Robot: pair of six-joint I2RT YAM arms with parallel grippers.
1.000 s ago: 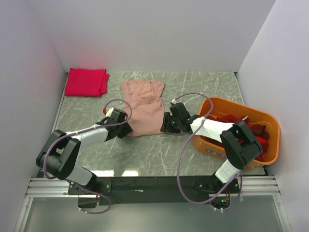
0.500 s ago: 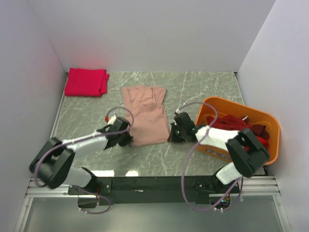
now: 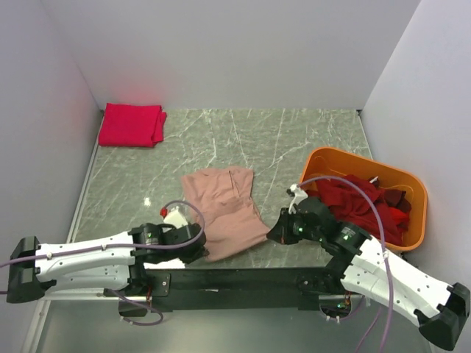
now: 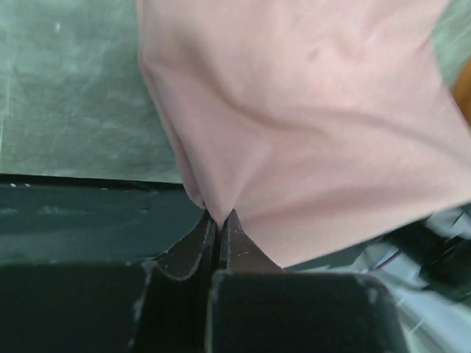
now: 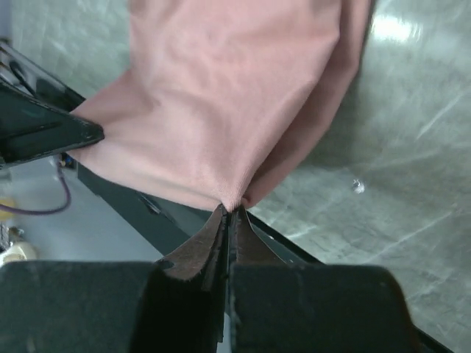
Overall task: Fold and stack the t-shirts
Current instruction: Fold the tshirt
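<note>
Pose: left arm [image 3: 88,261] and right arm [image 3: 383,272] drawn back with elbows out to the sides, grippers raised over the near part of the worktop [image 3: 294,140]. Hold: left gripper [image 3: 197,246] and right gripper [image 3: 274,234] each pinching one near corner of the dusty-pink t-shirt [image 3: 224,206], which lies mid-worktop.

A dusty-pink t-shirt [image 3: 224,209], crimson shirt [image 3: 132,125], dark red shirts [image 3: 357,198], orange tub [image 3: 353,155], grey-green veined table [image 3: 294,140].

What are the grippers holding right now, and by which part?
Both hold the pink shirt: left gripper pinches its near left corner, right gripper its near right corner.
</note>
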